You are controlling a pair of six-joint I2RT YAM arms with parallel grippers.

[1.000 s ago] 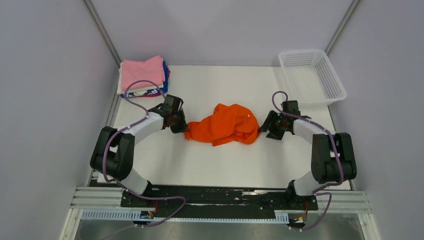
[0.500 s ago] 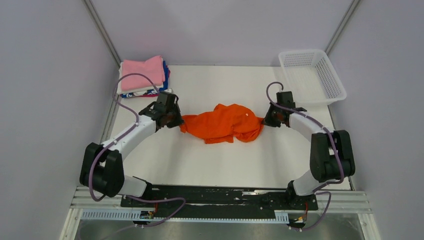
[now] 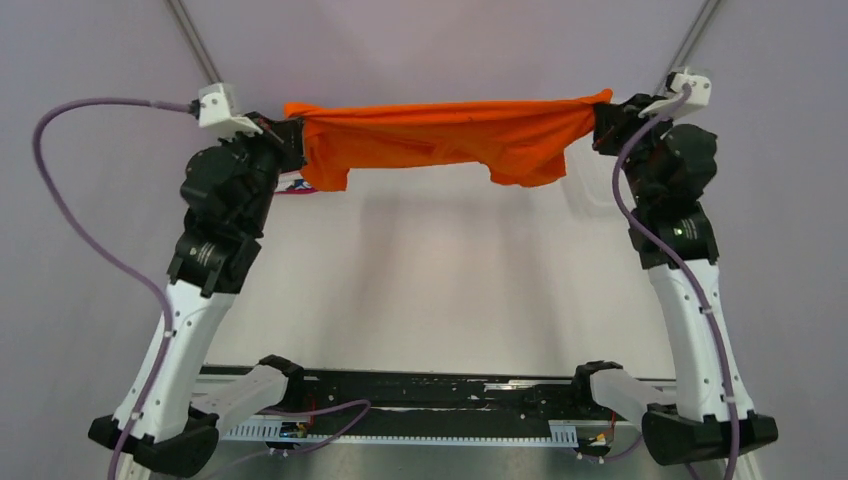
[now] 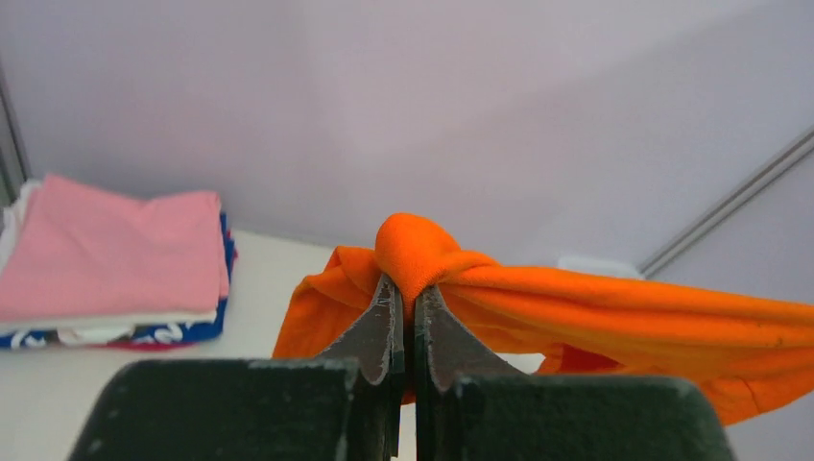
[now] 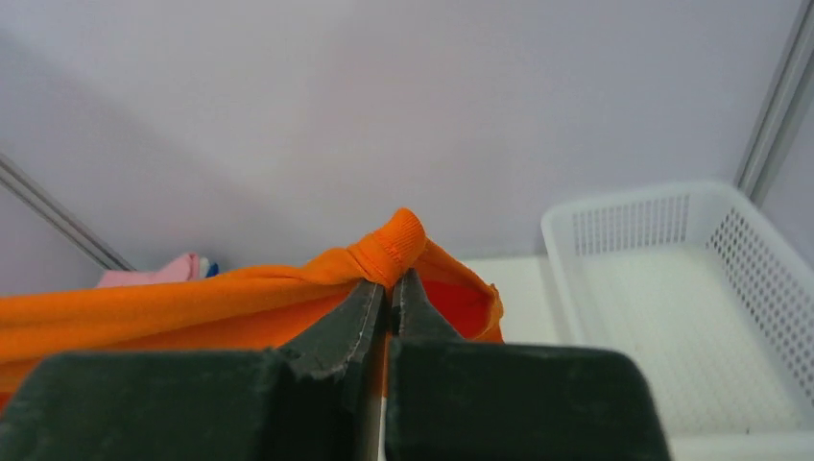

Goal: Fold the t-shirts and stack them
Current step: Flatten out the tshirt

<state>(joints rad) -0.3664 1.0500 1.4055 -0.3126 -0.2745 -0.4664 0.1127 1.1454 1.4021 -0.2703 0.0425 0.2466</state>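
Note:
The orange t-shirt (image 3: 440, 135) hangs stretched in the air between both raised arms, high above the table. My left gripper (image 3: 292, 140) is shut on its left end, with cloth bunched between the jaws (image 4: 415, 254). My right gripper (image 3: 603, 122) is shut on its right end, pinching a ribbed hem (image 5: 392, 252). A folded stack of t-shirts (image 4: 110, 259), pink on top with white and blue-printed ones below, lies on the table at the far left; in the top view the left arm hides most of it.
The white mesh basket (image 5: 672, 288) stands on the table at the far right. Both arms stand tall at the table's sides. The white table surface (image 3: 430, 290) lies below the hanging shirt.
Both arms have risen from the table, lifting the orange shirt from a crumpled heap and pulling it taut between them. The right gripper closed on the shirt's end.

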